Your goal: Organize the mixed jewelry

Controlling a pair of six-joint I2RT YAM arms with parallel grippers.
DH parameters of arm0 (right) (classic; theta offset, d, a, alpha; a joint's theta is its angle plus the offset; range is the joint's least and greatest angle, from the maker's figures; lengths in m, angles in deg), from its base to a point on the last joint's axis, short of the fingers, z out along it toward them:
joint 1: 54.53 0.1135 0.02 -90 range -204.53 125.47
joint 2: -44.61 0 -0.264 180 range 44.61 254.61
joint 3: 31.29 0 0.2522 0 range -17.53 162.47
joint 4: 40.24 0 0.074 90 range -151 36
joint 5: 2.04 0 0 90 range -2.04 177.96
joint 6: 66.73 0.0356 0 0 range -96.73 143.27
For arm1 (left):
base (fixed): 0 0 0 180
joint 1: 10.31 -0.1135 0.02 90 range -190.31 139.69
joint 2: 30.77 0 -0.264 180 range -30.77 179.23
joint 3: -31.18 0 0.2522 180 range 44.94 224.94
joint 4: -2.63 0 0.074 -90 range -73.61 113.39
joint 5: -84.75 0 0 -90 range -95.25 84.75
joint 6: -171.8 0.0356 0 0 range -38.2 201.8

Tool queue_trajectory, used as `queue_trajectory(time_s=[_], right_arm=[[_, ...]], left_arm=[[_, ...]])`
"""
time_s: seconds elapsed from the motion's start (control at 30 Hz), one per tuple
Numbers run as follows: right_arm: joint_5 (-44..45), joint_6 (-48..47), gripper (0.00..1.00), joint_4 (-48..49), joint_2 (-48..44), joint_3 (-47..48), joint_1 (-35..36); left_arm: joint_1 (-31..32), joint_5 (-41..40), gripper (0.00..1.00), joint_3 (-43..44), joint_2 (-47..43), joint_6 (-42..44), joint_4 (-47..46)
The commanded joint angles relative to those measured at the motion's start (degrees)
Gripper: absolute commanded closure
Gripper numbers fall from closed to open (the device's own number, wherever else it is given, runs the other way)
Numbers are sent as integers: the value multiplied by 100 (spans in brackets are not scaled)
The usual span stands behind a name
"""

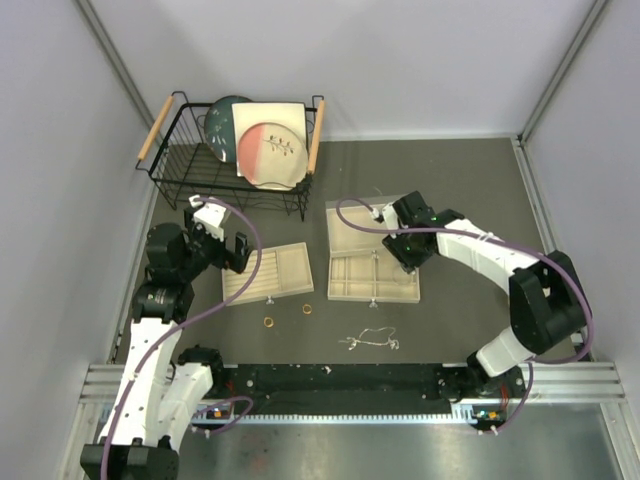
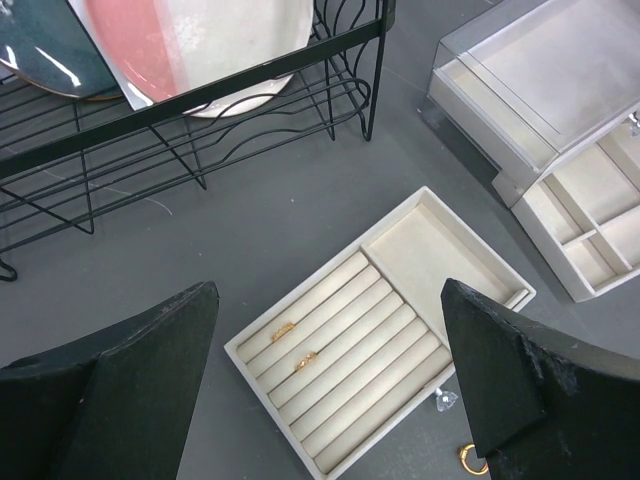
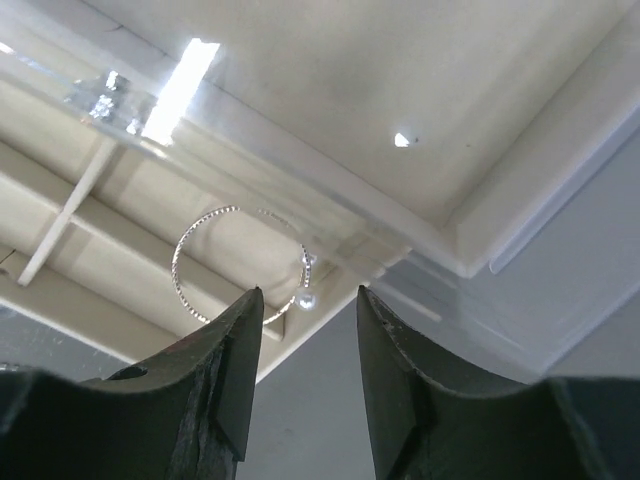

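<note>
My right gripper (image 1: pixel 400 256) is open over the beige jewelry box (image 1: pixel 350 278). In the right wrist view, its jaws (image 3: pixel 308 300) stand apart just in front of a thin silver hoop (image 3: pixel 176 270) with a small pearl, which lies in a box compartment (image 3: pixel 110 250). My left gripper (image 1: pixel 222 246) is open and empty above the ring tray (image 1: pixel 290 262). The tray (image 2: pixel 420 250) holds two gold rings (image 2: pixel 283 330) in its slots. Two more gold rings (image 1: pixel 268 321) lie on the table; one shows in the left wrist view (image 2: pixel 468 461) beside a clear stud (image 2: pixel 445 399). A silver chain (image 1: pixel 370 340) lies near the front.
A black wire dish rack (image 1: pixel 185 160) with plates (image 1: pixel 270 145) stands at the back left, close behind my left gripper; it also shows in the left wrist view (image 2: pixel 200 100). Grey walls close in both sides.
</note>
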Motion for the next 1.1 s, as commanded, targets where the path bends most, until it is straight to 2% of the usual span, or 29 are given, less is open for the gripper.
queue_trajectory(time_s=[0.0, 0.13, 0.43, 1.07], right_arm=[[-179, -27, 58, -79, -562, 76, 78], [-627, -211, 59, -273, -817, -73, 139], [-979, -887, 58, -432, -1020, -547, 333], [-558, -1143, 59, 113, -501, -636, 614]], left_arm=[[-25, -14, 1, -30, -136, 122, -234], [-25, 21, 1, -12, -162, 113, -217], [-25, 188, 1, 23, -118, 131, -199], [-25, 100, 1, 23, 5, 175, -252]])
